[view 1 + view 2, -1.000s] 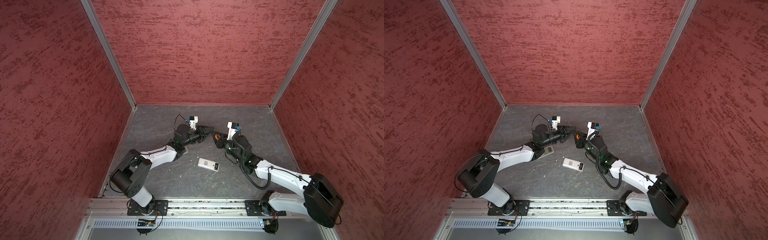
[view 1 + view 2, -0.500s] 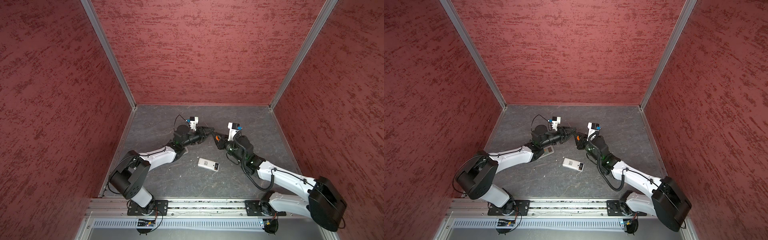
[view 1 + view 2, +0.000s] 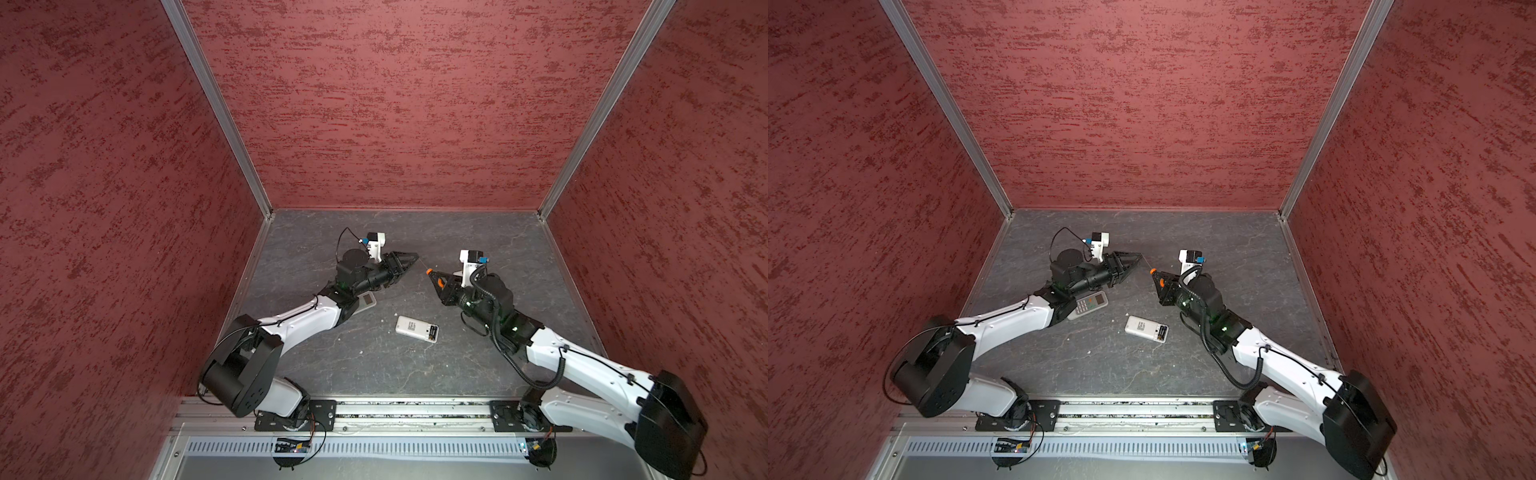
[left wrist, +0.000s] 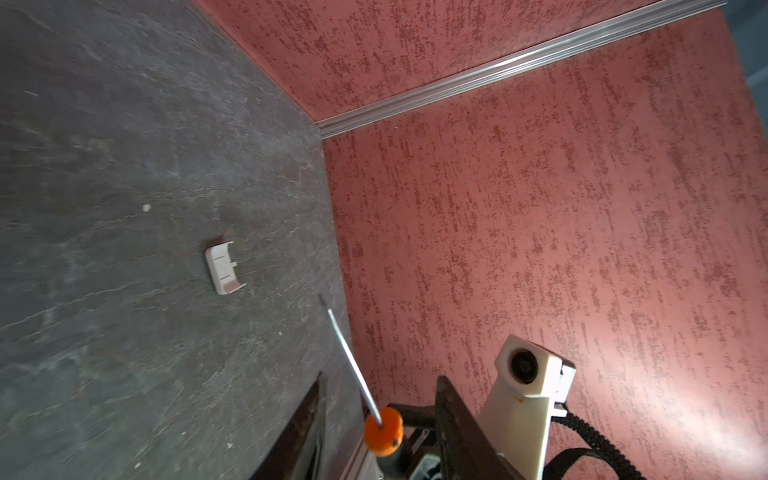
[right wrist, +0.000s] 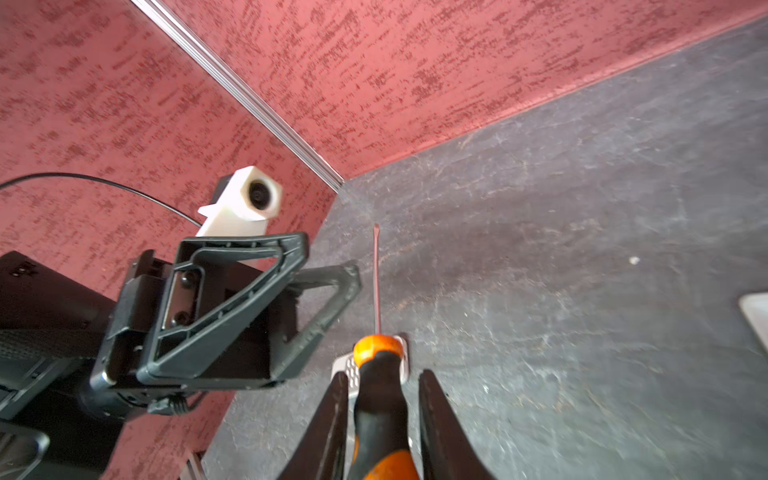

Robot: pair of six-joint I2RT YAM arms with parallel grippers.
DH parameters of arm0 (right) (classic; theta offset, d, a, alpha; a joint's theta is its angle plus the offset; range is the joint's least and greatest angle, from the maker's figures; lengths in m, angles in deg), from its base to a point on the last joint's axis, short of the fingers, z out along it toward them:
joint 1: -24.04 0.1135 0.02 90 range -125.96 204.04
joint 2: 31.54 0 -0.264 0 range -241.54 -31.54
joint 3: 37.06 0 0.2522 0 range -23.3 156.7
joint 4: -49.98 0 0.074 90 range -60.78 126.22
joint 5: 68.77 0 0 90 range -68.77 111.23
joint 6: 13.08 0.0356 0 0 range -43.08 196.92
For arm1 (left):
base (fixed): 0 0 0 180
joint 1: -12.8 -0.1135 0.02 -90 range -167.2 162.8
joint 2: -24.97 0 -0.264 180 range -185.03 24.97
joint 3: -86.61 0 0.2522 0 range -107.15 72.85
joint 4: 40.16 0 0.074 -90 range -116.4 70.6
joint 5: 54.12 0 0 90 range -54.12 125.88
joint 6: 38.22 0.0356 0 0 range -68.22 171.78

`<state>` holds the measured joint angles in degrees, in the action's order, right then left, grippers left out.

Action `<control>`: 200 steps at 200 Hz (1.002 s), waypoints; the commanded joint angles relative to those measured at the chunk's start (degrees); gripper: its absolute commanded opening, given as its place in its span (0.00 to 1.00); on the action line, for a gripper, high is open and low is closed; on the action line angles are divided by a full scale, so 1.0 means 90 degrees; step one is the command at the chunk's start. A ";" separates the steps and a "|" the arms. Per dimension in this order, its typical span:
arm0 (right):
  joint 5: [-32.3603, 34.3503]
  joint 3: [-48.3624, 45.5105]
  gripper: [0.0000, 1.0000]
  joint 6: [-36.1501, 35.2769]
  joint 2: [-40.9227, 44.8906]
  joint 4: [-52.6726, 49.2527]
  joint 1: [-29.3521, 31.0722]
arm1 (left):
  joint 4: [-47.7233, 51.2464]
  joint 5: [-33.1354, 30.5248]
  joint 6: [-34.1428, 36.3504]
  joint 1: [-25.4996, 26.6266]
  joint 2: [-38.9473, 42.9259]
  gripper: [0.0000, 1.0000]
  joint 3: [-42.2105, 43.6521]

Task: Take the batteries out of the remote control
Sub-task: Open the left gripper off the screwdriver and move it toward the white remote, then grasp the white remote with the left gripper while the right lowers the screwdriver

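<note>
Grey slate tabletop [image 3: 374,365] sits between red walls [image 3: 395,104]. Left gripper [image 3: 409,262] stands partly open and empty, while the right gripper [image 3: 441,284] clamps an orange-and-black screwdriver [image 5: 380,390]. At centre frame lies a white remote control [image 3: 411,326], its uncovered compartment holding the batteries [image 3: 432,332].

Two white-and-black robot arms reach from the near edge toward the middle of the scene. The left arm [image 3: 299,322] stretches low toward the far right. Its left gripper [image 3: 411,264] points right, jaws parted with nothing between them. The right arm [image 3: 582,365] angles in from the near right. Its right gripper [image 3: 438,281] points far-left, clamped on a screwdriver [image 5: 380,395] handle. The two grippers face each other, near but apart.
</note>
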<state>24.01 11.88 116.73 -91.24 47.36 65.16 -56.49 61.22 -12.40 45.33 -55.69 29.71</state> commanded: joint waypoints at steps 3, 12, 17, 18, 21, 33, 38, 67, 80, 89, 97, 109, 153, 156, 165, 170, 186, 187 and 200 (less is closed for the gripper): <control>0.0119 0.0097 0.00 -0.0195 0.0506 -0.1375 -0.0010 | 0.1642 -0.0183 0.0849 -0.0030 0.0643 0.43 0.0228; 0.0214 0.0174 0.00 -0.0228 0.0692 -0.1884 -0.0007 | 0.2299 -0.0201 0.1099 -0.0040 0.0854 0.43 0.0247; 0.0273 0.0217 0.00 -0.0226 0.0758 -0.2121 -0.0007 | 0.2689 -0.0184 0.1285 -0.0047 0.0940 0.44 0.0238; 0.0307 0.0245 0.00 -0.0237 0.0799 -0.2252 -0.0001 | 0.2767 -0.0181 0.1317 -0.0044 0.0957 0.44 0.0235; 0.0338 0.0269 0.00 -0.0245 0.0829 -0.2367 0.0005 | 0.3001 -0.0156 0.1429 -0.0040 0.0993 0.44 0.0218; 0.0523 0.0450 0.00 -0.0304 0.1007 -0.3089 0.0015 | 0.3944 -0.0061 0.1967 -0.0004 0.1043 0.48 0.0045; 0.0609 0.0513 0.00 -0.0319 0.1069 -0.3366 0.0017 | 0.4366 -0.0025 0.2196 0.0029 0.1021 0.49 -0.0032; 0.0911 0.1024 0.00 -0.0215 0.1204 -0.4745 0.0020 | 0.5858 -0.0088 0.3326 0.0317 0.0635 0.54 -0.0462; 0.0808 0.1198 0.00 -0.0087 0.1168 -0.5188 0.0020 | 0.6131 -0.0251 0.3634 0.0438 0.0369 0.54 -0.0681; 0.0647 0.1273 0.00 0.0021 0.1153 -0.5450 0.0019 | 0.6186 -0.0296 0.3763 0.0498 0.0176 0.53 -0.0834; 0.0490 0.1292 0.00 0.0116 0.1162 -0.5640 0.0030 | 0.6177 -0.0365 0.3805 0.0548 -0.0006 0.52 -0.0961; 0.0331 0.1275 0.00 0.0253 0.1209 -0.5932 0.0070 | 0.6115 -0.0417 0.3847 0.0601 -0.0281 0.51 -0.1133; 0.0096 0.1168 0.00 0.0489 0.1400 -0.6793 0.0360 | 0.5935 -0.0506 0.3952 0.0698 -0.1325 0.50 -0.1862; 0.0045 0.1162 0.00 0.0489 0.1393 -0.6815 0.0379 | 0.5924 -0.0519 0.3956 0.0710 -0.1383 0.50 -0.1907; -0.0156 0.1144 0.00 0.0473 0.1339 -0.6846 0.0416 | 0.5921 -0.0538 0.3958 0.0721 -0.1565 0.49 -0.2053; -0.0258 0.1150 0.00 0.0476 0.1297 -0.6861 0.0457 | 0.5921 -0.0540 0.3959 0.0730 -0.1653 0.49 -0.2111; -0.0542 0.1172 0.00 0.0451 0.1173 -0.6872 0.0602 | 0.5898 -0.0565 0.3967 0.0730 -0.1927 0.48 -0.2290; -0.0562 0.1171 0.00 0.0450 0.1169 -0.6877 0.0609 | 0.5900 -0.0567 0.3967 0.0730 -0.1941 0.48 -0.2298; -0.0776 0.1239 0.00 0.0437 0.1094 -0.6913 0.0710 | 0.5904 -0.0569 0.3987 0.0733 -0.2118 0.47 -0.2419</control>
<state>22.02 22.33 119.61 -80.51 -12.29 69.88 -3.37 56.96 21.89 51.65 -72.46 10.17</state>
